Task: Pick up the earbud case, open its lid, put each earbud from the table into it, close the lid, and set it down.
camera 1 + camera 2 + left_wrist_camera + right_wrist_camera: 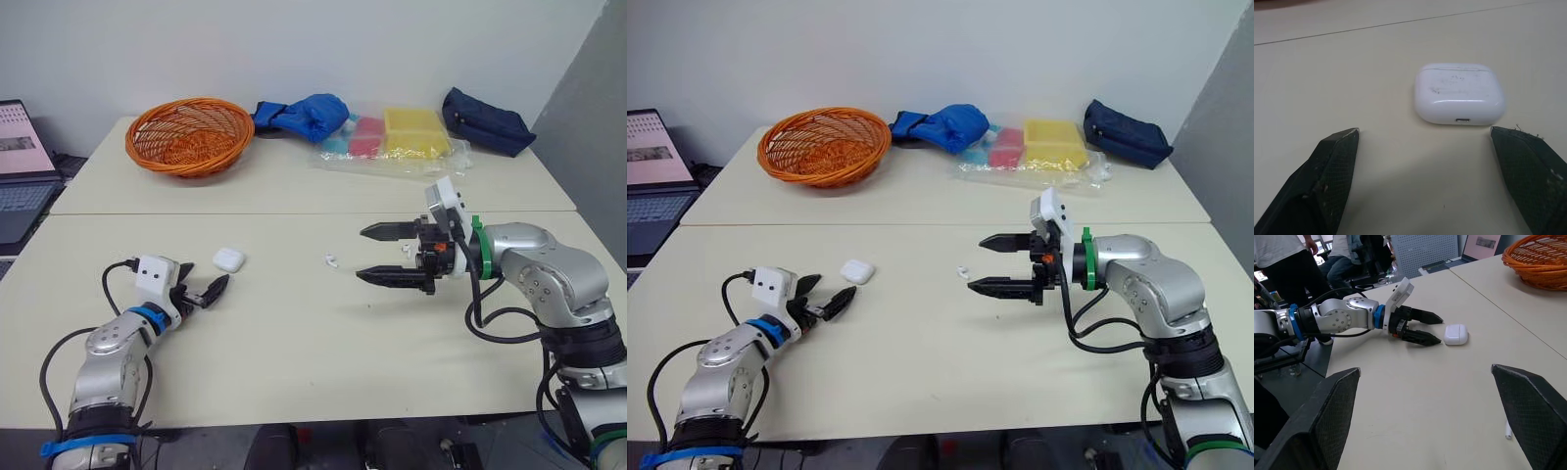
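Case (1459, 93): white, glossy, rounded, faintly scuffed, lid shut, lying flat on table (294, 333).
Left gripper (207, 273): fingers spread apart, empty, tips just short of case's port end.
Earbud (331, 260): small, white, on table.
Right gripper (361, 254): fingers wide apart, empty, earbud just ahead of tips.

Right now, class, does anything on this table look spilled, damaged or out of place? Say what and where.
Nothing stands out. The earbud case lies flat and shut before the open left gripper; a loose earbud lies apart from it, nearer the open right gripper.
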Robot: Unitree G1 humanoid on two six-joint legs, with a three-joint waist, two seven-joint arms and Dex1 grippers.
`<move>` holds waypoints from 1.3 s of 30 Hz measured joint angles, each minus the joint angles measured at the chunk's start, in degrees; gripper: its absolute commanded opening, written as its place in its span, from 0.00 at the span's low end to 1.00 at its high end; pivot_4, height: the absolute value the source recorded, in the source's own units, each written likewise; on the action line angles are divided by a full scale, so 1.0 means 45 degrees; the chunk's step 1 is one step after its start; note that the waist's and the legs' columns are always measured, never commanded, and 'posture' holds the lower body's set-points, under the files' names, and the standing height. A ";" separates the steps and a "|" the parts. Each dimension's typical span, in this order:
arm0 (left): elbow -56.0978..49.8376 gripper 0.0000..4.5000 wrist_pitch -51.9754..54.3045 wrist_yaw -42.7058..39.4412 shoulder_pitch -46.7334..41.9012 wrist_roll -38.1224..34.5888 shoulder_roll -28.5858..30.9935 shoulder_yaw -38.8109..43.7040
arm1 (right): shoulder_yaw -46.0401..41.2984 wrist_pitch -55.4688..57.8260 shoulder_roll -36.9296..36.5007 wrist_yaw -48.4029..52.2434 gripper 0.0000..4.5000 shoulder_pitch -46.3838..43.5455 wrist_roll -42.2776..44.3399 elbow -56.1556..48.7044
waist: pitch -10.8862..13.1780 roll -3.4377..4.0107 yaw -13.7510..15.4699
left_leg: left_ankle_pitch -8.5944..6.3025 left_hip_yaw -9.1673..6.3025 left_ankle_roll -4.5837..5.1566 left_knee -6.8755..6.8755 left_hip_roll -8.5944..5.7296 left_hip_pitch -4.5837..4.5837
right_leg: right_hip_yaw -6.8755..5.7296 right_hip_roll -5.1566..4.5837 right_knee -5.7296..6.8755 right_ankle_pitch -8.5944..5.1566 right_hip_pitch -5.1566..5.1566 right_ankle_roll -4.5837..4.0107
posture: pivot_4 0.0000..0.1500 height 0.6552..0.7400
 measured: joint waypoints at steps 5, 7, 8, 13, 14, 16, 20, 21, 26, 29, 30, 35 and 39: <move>0.0233 0.99 -0.0101 -0.0060 -0.0484 0.0302 -0.0287 -0.0303 | 0.0000 0.0081 -0.0114 0.0030 1.00 -0.0141 -0.0001 0.0000 | 0.0000 0.0000 0.0035 | 0.0000 0.0006 0.0001 0.0007 -0.0008 -0.0001 | 0.0004 0.0000 -0.0007 0.0006 0.0005 0.0012 | 1.00 1.00; 0.0257 0.99 -0.0238 -0.0070 -0.0504 0.0440 -0.0297 -0.0411 | 0.0000 0.0172 -0.0145 0.0031 1.00 -0.0141 0.0006 0.0000 | 0.0000 0.0000 0.0034 | 0.0000 0.0007 0.0001 0.0006 -0.0007 0.0000 | 0.0005 0.0000 -0.0006 0.0006 0.0005 0.0012 | 1.00 1.00; 0.0256 0.99 -0.0289 -0.0074 -0.0508 0.0472 -0.0335 -0.0479 | 0.0000 0.0194 -0.0149 0.0031 1.00 -0.0142 0.0008 0.0000 | 0.0000 0.0000 0.0034 | 0.0000 0.0004 0.0001 0.0006 -0.0007 -0.0001 | 0.0004 0.0000 -0.0005 0.0006 0.0005 0.0012 | 1.00 1.00; 0.0244 0.99 -0.0578 0.0093 -0.0587 0.0791 -0.0768 -0.0546 | 0.0000 0.0225 -0.0262 0.0049 1.00 -0.0199 0.0009 0.0000 | -0.0003 0.0004 0.0048 | 0.0001 0.0003 0.0001 0.0008 -0.0010 0.0001 | 0.0004 -0.0002 -0.0004 0.0007 0.0009 0.0014 | 1.00 1.00; 0.0232 0.99 -0.0613 0.0255 -0.0610 0.0877 -0.0891 -0.0547 | 0.0000 0.0225 -0.0283 0.0050 1.00 -0.0213 0.0008 0.0000 | -0.0003 0.0005 0.0058 | 0.0001 0.0004 0.0001 0.0010 -0.0011 0.0002 | 0.0004 -0.0003 -0.0004 0.0008 0.0011 0.0016 | 1.00 1.00; 0.0195 0.99 -0.0668 0.0709 -0.0662 0.1029 -0.1170 -0.0537 | 0.0000 0.0228 -0.0308 0.0049 1.00 -0.0254 0.0005 0.0000 | -0.0006 0.0010 0.0093 | 0.0001 0.0004 0.0002 0.0016 -0.0014 0.0003 | 0.0006 -0.0005 -0.0002 0.0012 0.0012 0.0023 | 1.00 1.00; -0.0338 0.99 -0.0612 0.1719 -0.0510 0.1162 -0.1948 -0.0512 | -0.0001 0.0232 -0.0340 0.0047 1.00 -0.0352 0.0003 -0.0001 | -0.0008 0.0014 0.0185 | 0.0003 0.0008 0.0005 0.0021 -0.0015 0.0005 | 0.0011 -0.0006 -0.0006 0.0019 0.0016 0.0036 | 1.00 1.00; -0.0451 0.99 -0.0595 0.1868 -0.0461 0.1217 -0.2020 -0.0533 | -0.0001 0.0230 -0.0373 0.0047 1.00 -0.0352 -0.0005 0.0000 | -0.0008 0.0014 0.0199 | 0.0003 0.0012 0.0005 0.0021 -0.0016 0.0004 | 0.0014 -0.0007 -0.0008 0.0019 0.0015 0.0037 | 1.00 1.00; -0.0676 0.73 -0.0491 0.2063 -0.0339 0.1334 -0.2001 -0.0560 | -0.0001 0.0219 -0.0446 0.0040 1.00 -0.0351 -0.0011 -0.0001 | -0.0009 0.0016 0.0206 | 0.0003 0.0010 0.0005 0.0016 -0.0014 0.0005 | 0.0011 -0.0001 -0.0009 0.0017 0.0012 0.0033 | 1.00 1.00; -0.0616 0.62 -0.0486 0.2040 -0.0397 0.1334 -0.1950 -0.0545 | -0.0004 0.0216 -0.0446 0.0020 1.00 -0.0349 -0.0011 0.0000 | -0.0009 0.0015 0.0208 | 0.0003 0.0006 0.0005 0.0016 -0.0014 0.0004 | 0.0006 0.0004 -0.0008 0.0017 0.0011 0.0032 | 1.00 1.00; -0.0569 0.62 -0.0471 0.2022 -0.0452 0.1334 -0.1913 -0.0535 | -0.0004 0.0214 -0.0446 0.0011 1.00 -0.0348 -0.0011 0.0000 | -0.0009 0.0015 0.0212 | 0.0003 0.0004 0.0005 0.0016 -0.0015 0.0004 | 0.0004 0.0004 -0.0007 0.0017 0.0011 0.0032 | 1.00 1.00; -0.0331 0.62 -0.0540 0.1667 -0.0628 0.1339 -0.1593 -0.0604 | -0.0018 0.0203 -0.0446 -0.0005 1.00 -0.0347 -0.0016 0.0000 | -0.0008 0.0014 0.0214 | 0.0003 0.0004 0.0005 0.0019 -0.0014 0.0005 | 0.0004 0.0008 -0.0003 0.0018 0.0012 0.0032 | 1.00 1.00; 0.0268 0.62 -0.2855 0.0435 -0.1418 0.2861 -0.0234 -0.1978 | -0.0022 0.0195 -0.0402 -0.0142 1.00 -0.0498 -0.0045 0.0111 | 0.0000 0.0003 0.0273 | 0.0003 -0.0001 0.0004 0.0021 -0.0019 -0.0030 | -0.0005 0.0021 -0.0015 0.0016 -0.0016 0.0013 | 1.00 1.00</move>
